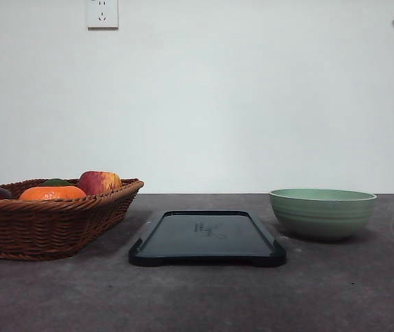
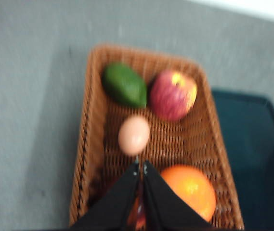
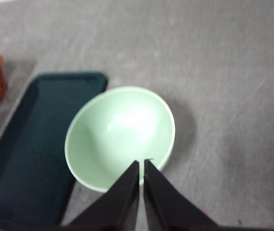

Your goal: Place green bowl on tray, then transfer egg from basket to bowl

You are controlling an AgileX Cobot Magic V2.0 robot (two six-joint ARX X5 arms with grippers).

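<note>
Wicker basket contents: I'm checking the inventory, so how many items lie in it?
5 clearly: a green avocado-like fruit and red-yellow apple at the brown woven wicker basket's far end, a peach egg mid-basket, an orange fruit and a dark fruit nearer. The closed left gripper may hide more.

- red-yellow apple (image 2: 173,95) next to green avocado (image 2: 124,85)
- orange (image 2: 189,188) apart from both
- grey tabletop (image 1: 203,297)
- white wall w/ socket (image 1: 102,14)
</note>
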